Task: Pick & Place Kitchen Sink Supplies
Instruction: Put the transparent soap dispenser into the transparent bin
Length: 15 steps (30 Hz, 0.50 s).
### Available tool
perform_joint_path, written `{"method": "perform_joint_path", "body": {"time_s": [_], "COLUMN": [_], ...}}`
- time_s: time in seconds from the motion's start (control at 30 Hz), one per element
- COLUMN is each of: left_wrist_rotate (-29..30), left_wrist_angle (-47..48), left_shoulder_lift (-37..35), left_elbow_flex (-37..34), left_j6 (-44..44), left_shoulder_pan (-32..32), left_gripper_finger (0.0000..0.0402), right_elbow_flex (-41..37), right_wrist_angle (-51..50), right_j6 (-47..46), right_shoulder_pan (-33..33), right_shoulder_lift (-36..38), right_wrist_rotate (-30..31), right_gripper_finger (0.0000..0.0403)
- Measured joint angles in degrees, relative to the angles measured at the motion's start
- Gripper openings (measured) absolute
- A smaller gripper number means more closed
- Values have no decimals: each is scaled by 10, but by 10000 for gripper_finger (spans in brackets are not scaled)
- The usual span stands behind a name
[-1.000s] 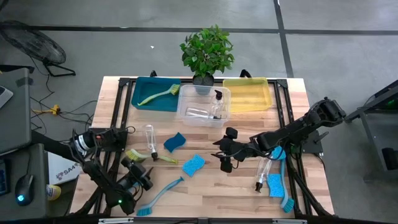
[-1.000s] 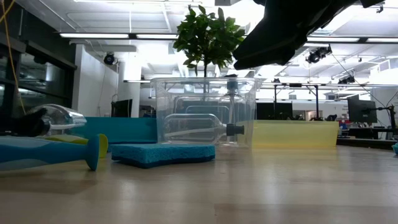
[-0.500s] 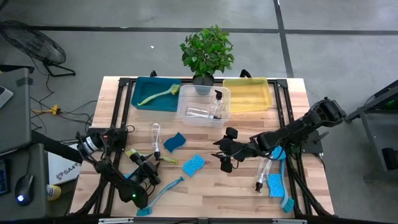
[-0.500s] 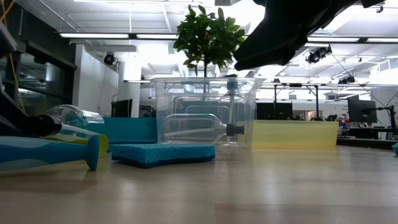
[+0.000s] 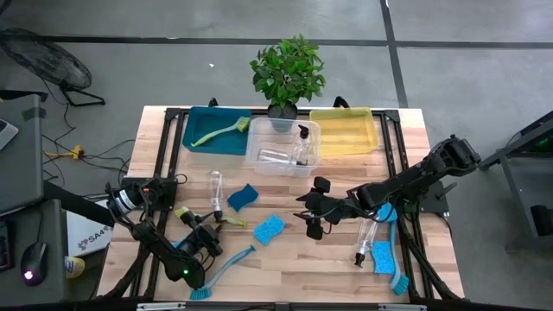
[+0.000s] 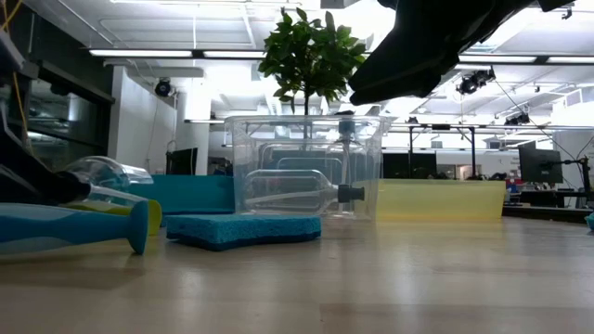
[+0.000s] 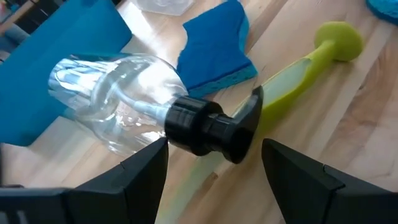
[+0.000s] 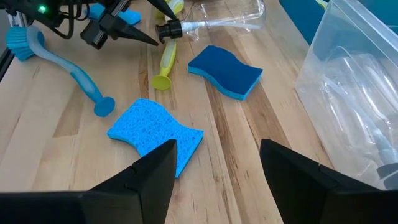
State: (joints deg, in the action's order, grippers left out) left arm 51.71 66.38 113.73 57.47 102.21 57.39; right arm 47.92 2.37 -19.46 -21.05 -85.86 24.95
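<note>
Pump bottle (image 7: pixel 134 121) near the table's left edge: left gripper (image 7: pixel 214 163), fingers spread and empty around its black neck, would close askew there.

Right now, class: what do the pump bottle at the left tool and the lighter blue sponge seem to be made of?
Pump bottle: apparently clear glossy plastic, see-through with highlights; black pump top looks like hard plastic. Lighter blue sponge: likely matte porous foam, its surface finely pitted.

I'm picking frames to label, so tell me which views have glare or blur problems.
Low view: bright ceiling lights wash out the top, and the right arm is a dark silhouette. Left wrist view: the clear bottle shows bright reflections, the near fingers look soft. High view: evenly lit.
</note>
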Motion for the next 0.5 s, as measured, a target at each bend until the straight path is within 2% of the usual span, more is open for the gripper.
{"method": "perform_joint_path", "body": {"time_s": [0.13, 0.37, 0.5], "left_wrist_rotate": [-2, 1, -4], "left_wrist_angle": [20, 21, 28], "left_shoulder_lift": [0, 0, 0], "left_elbow_flex": [3, 18, 18], "left_j6": [-33, -201, -229], "left_shoulder_pan": [0, 0, 0], "left_gripper_finger": [252, 252, 252], "right_elbow_flex": [0, 0, 0], "right_wrist_angle": [0, 0, 0], "right_j6": [0, 0, 0], "right_shoulder_pan": [0, 0, 0], "right_shoulder_lift": [0, 0, 0], "right_wrist_rotate": [0, 1, 2], "right_gripper_finger": [224, 224, 224]}}
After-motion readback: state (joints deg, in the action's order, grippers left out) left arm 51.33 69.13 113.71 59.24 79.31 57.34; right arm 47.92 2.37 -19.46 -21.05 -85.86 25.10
